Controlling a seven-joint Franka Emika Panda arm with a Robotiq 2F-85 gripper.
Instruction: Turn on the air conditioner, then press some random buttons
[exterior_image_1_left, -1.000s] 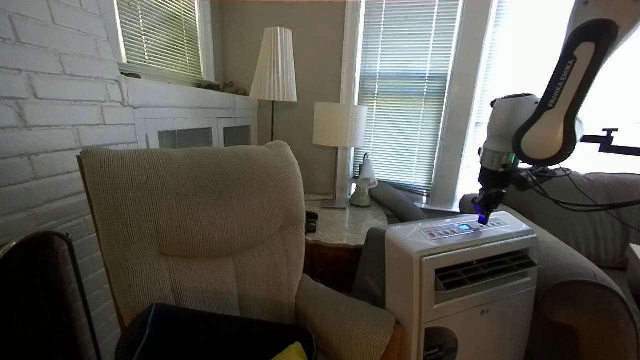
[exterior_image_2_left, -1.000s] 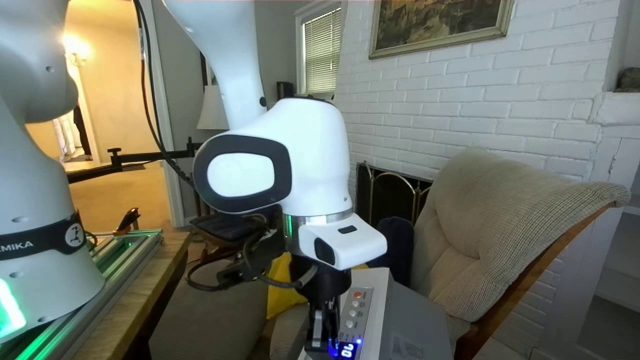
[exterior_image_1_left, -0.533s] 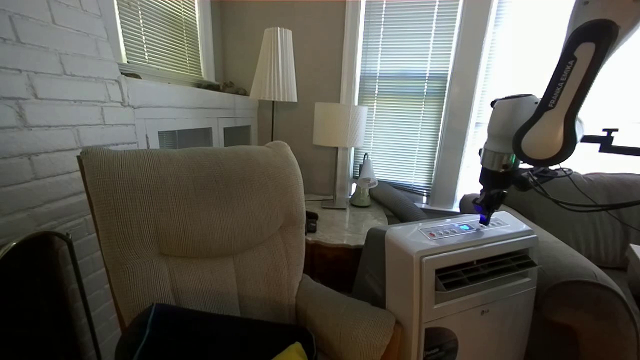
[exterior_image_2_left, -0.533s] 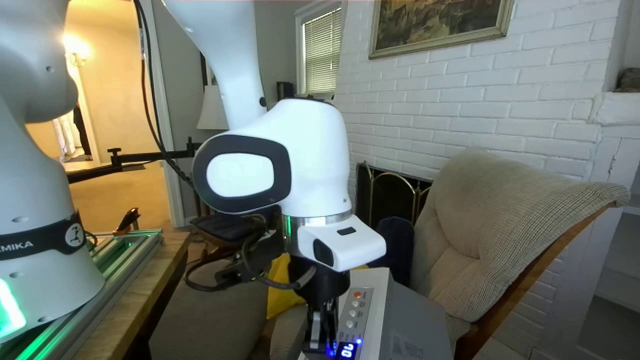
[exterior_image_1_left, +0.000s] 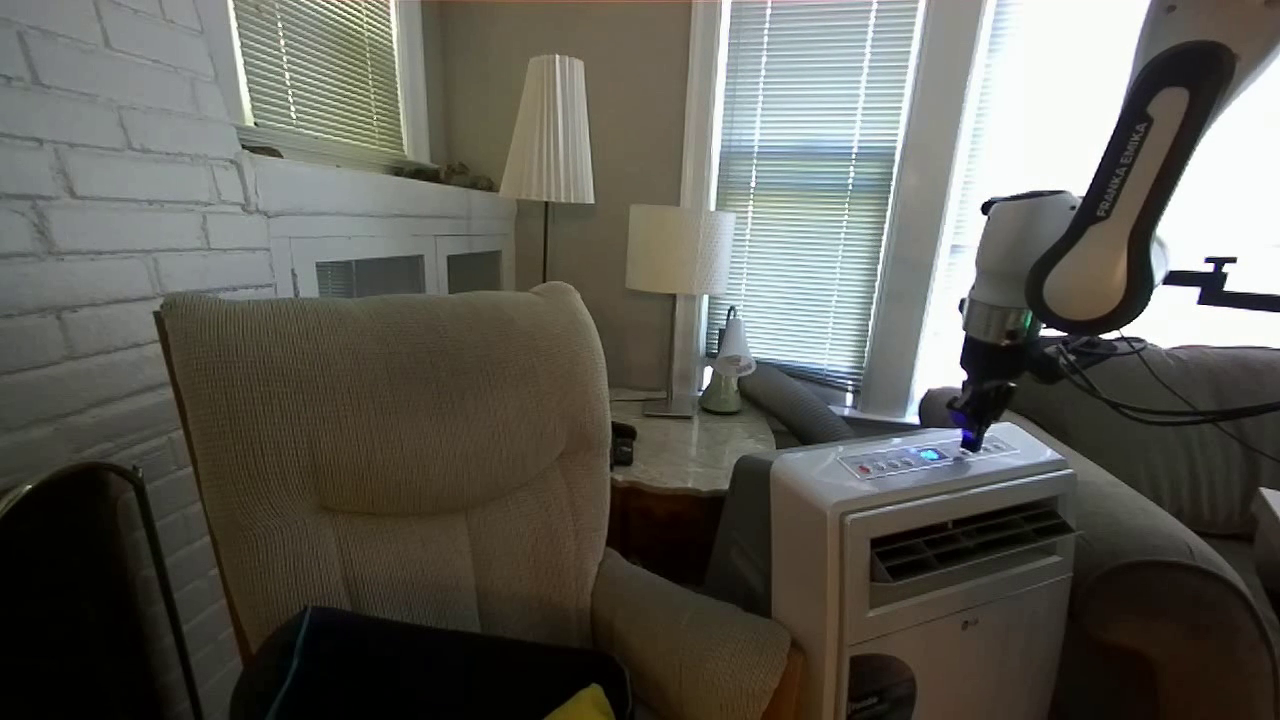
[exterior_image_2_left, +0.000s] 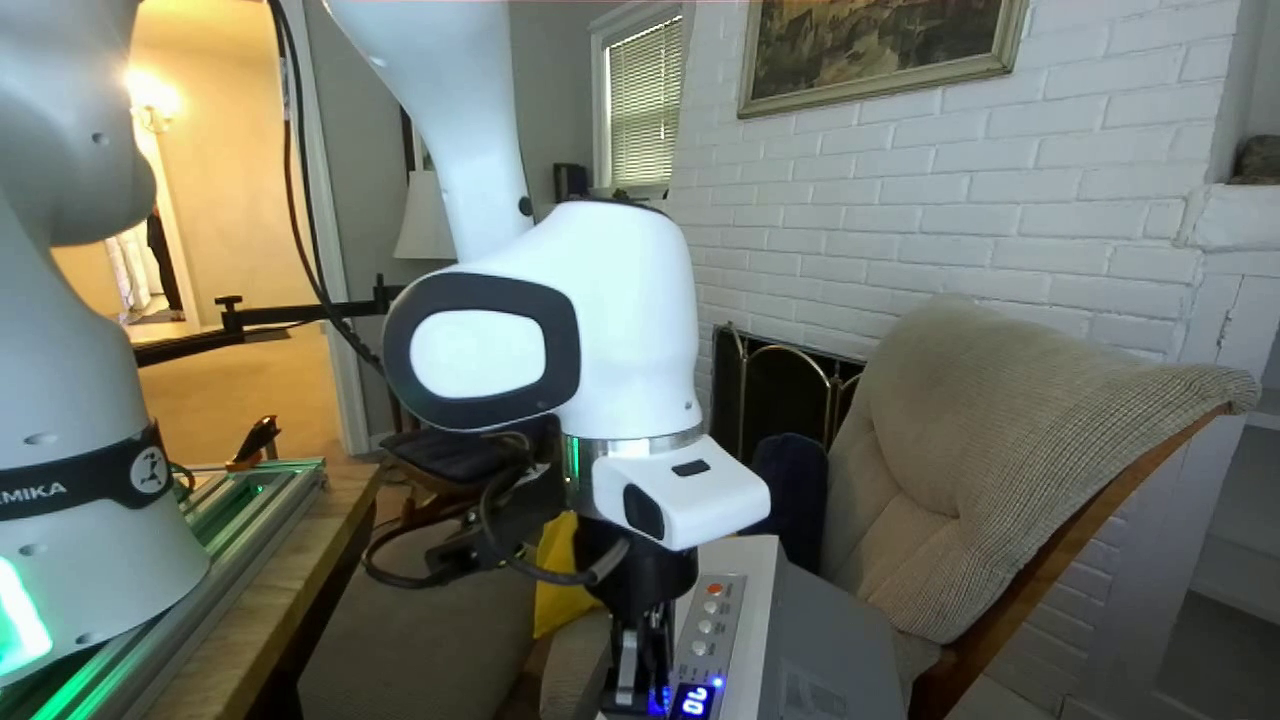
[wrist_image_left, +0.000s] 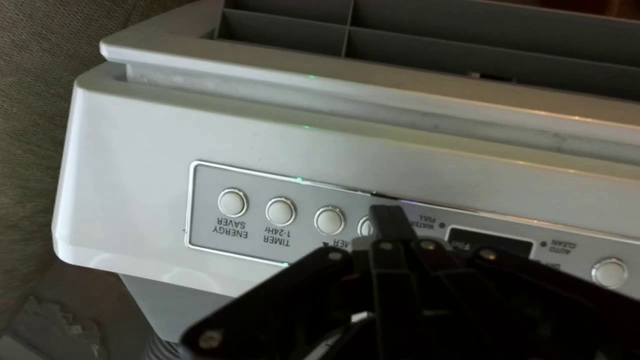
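Note:
The white air conditioner (exterior_image_1_left: 960, 650) stands beside the armchair, its slatted front vent open. It also shows in an exterior view (exterior_image_2_left: 825, 640) and the wrist view (wrist_image_left: 300, 145). Its top panel has a row of round buttons (wrist_image_left: 280, 212), also in both exterior views (exterior_image_1_left: 890, 465) (exterior_image_2_left: 704, 627). The display (exterior_image_2_left: 693, 702) is lit with blue digits there, but looks dark in the wrist view. My gripper (wrist_image_left: 392, 210) is shut and empty, fingertips together, pointing down at the panel beside the display (exterior_image_1_left: 968, 443) (exterior_image_2_left: 640, 700). It partly covers one button. Contact with it cannot be told.
The beige armchair (exterior_image_1_left: 460, 420) stands beside the unit, and a sofa (exterior_image_1_left: 1150, 520) on its other side. A side table (exterior_image_1_left: 690, 450) with lamps and a grey exhaust hose (exterior_image_1_left: 800, 405) are behind. The arm's wooden bench (exterior_image_2_left: 290, 590) is near the unit.
My gripper has shifted slightly along the panel, away from the display. It stays shut. The air conditioner and display look the same.

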